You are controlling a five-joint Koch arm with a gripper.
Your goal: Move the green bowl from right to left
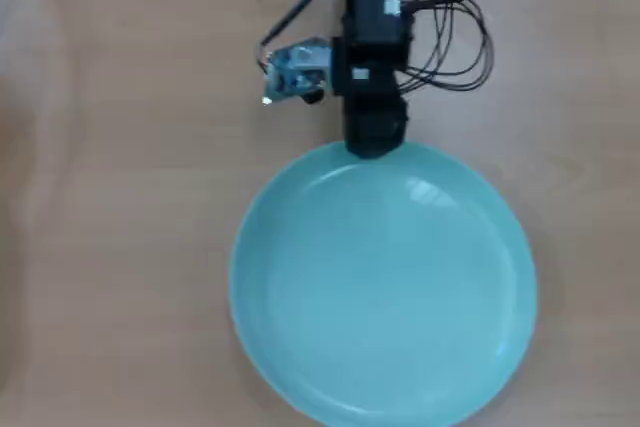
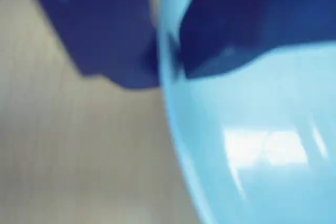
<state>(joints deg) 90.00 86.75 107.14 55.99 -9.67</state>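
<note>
Black gripper (image 2: pixel 167 61) at far rim of glossy pale turquoise-green round shallow bowl (image 1: pixel 385 287); wrist view, though blurred, shows one jaw outside rim, one inside, pinching rim between them. Bowl flat on light wooden table (image 1: pixel 120 247), roughly centre to right of overhead view, under arm. Judged: grasp made, shift to left side not yet done, release also left. No readable writing or brand; small white labels on arm illegible.

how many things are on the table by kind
green bowl: 1
black robot arm with its gripper astride the bowl's rim: 1
cable bundle beside the arm: 1
total: 3, on the wooden table
</note>
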